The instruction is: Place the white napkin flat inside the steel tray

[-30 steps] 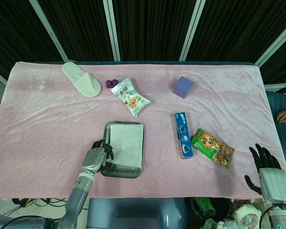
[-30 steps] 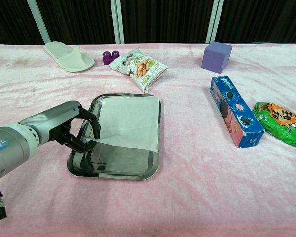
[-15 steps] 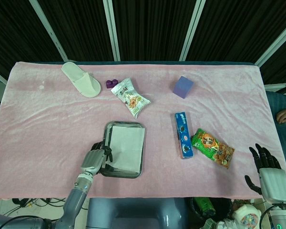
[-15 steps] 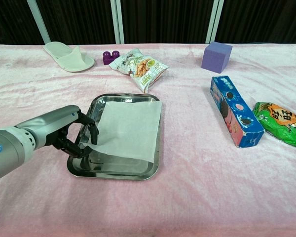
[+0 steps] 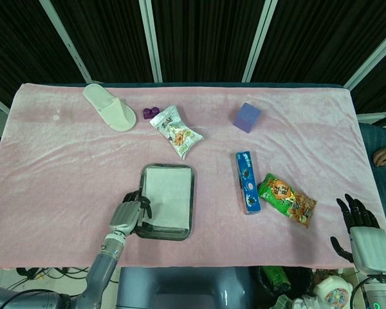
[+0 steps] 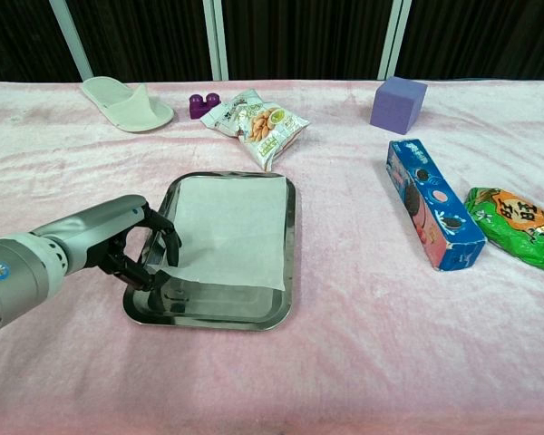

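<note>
The steel tray [image 5: 194, 207] [image 6: 219, 304] sits near the front of the pink cloth, left of centre. The white napkin [image 5: 169, 196] [image 6: 228, 227] lies flat inside it, lined up with the rim and covering its far part. My left hand [image 5: 130, 215] [image 6: 131, 245] is at the tray's near-left rim, fingers curled over the edge and pinching the napkin's near-left corner. My right hand [image 5: 363, 237] shows only in the head view, off the table's near-right corner, fingers spread and holding nothing.
A white slipper [image 5: 109, 106] [image 6: 127, 104], a small purple toy [image 5: 152, 112] and a snack bag [image 5: 175, 132] lie behind the tray. To the right are a purple cube [image 5: 247, 117], a blue cookie box [image 5: 247, 181] and a green snack bag [image 5: 287, 199].
The napkin slid left and turned square with the tray, its right edge coming off the rim to lie inside. My left hand shifted slightly. The right hand stayed still.
</note>
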Robot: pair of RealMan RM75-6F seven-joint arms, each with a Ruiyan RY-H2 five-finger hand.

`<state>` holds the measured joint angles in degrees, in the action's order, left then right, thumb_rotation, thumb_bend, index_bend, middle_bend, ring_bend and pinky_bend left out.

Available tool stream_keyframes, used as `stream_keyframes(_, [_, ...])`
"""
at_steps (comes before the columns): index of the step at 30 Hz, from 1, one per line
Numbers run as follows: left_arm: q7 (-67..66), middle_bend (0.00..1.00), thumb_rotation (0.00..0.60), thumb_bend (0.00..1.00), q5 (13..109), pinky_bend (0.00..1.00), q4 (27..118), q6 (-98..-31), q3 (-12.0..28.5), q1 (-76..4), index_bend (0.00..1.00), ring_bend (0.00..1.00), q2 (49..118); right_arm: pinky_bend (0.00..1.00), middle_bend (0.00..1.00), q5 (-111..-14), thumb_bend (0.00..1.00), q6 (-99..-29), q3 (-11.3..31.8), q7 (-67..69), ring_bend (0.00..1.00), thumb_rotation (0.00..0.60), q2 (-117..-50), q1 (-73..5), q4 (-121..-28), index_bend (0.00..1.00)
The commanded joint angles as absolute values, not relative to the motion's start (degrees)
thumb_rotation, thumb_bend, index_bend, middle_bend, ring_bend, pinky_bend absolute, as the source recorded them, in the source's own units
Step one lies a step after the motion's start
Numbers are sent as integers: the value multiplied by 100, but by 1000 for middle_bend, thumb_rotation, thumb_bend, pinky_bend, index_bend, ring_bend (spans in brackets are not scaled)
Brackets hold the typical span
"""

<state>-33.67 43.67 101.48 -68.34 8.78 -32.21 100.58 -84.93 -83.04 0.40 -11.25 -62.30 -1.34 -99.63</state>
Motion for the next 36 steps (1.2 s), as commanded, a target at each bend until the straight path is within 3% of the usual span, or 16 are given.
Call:
stream_keyframes(1, [-3355,244,600,420,4269,0,10202,-6815,893,-3235,591,0,10062,161,0,-8496,238,-8304,39,-1121,47,600,-6227,-133,-9964,0])
stream_keyframes(36, [-3313,236,600,420,4246,0,10200,-6647,805,-3447,575,0,9774,161,0,-8453,238,-8290,42,-1158,47,600,-6224,-131,-9995,0])
